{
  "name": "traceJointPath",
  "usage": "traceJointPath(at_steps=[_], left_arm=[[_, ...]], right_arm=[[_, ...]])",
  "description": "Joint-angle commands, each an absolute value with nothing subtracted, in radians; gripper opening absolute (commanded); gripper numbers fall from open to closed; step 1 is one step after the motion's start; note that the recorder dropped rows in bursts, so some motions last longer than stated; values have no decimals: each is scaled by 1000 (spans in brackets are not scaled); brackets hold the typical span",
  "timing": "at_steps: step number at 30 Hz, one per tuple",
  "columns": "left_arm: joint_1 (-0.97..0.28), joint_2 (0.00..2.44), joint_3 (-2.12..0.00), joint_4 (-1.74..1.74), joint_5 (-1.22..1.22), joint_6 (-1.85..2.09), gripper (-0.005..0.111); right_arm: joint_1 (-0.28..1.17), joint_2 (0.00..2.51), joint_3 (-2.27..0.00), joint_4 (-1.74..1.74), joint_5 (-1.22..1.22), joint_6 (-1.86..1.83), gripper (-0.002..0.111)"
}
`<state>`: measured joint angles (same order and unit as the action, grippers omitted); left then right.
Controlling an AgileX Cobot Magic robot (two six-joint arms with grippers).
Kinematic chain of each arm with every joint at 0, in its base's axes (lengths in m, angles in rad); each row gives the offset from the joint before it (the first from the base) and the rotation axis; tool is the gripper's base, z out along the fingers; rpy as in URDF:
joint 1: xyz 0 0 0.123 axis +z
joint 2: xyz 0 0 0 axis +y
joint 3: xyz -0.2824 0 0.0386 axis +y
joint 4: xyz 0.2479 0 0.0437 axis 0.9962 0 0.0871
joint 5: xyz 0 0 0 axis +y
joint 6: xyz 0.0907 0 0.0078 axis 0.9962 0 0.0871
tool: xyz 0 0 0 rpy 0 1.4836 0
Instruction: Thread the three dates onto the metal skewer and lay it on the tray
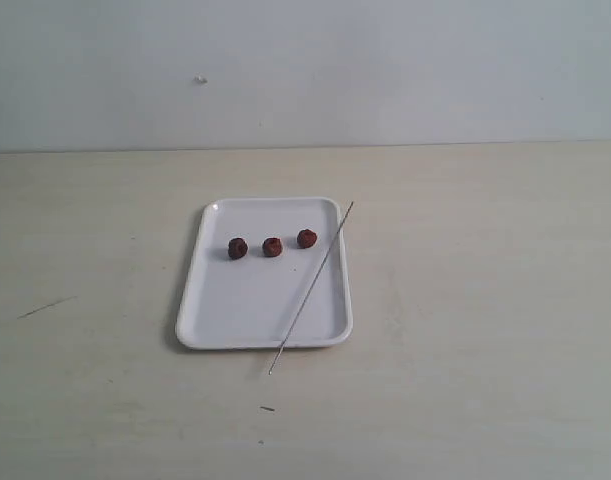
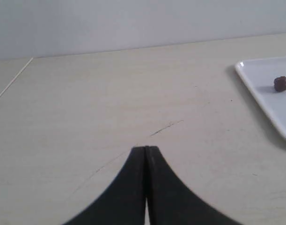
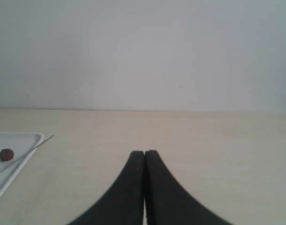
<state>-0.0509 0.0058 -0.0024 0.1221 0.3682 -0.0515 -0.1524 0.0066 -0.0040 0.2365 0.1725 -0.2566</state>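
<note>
Shut tight and empty, both the left gripper (image 2: 146, 148) and the right gripper (image 3: 144, 152), hovering over bare table (image 1: 485, 360) well apart from the tray (image 1: 245, 310). On the tray's far half, in a loose row, the three dates (image 1: 272, 246), none threaded. Slantwise across the tray's right side, the metal skewer (image 1: 312, 288), near tip overhanging the front rim. Probably light, wrinkled and slightly yielding, each date: pinch gently across the middle, leaving both ends free for piercing. Expect a stiff, slick skewer, prone to rolling; take hold near the overhanging end, likely raised off the surface there. Pale, matt, flat table; plain grey-white wall (image 1: 385, 70) behind; plenty of open room all round
</note>
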Motion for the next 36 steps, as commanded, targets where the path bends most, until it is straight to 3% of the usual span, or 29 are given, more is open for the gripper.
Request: traceJointPath(at_steps=[1, 14, 23, 28, 31, 36], left_arm=[[-49, 0, 0, 123, 365, -60, 0], [-49, 0, 0, 123, 365, -60, 0], [-49, 0, 0, 123, 365, -60, 0], [-49, 0, 0, 123, 365, -60, 0], [-49, 0, 0, 123, 365, -60, 0], [-49, 0, 0, 123, 365, -60, 0]], right_arm=[[-150, 0, 0, 230, 140, -261, 0], [-150, 0, 0, 255, 140, -261, 0], [-150, 0, 0, 875, 117, -261, 0], [-150, 0, 0, 971, 64, -237, 0], [-150, 0, 0, 1217, 28, -155, 0], [-150, 101, -285, 1243, 140, -144, 0]])
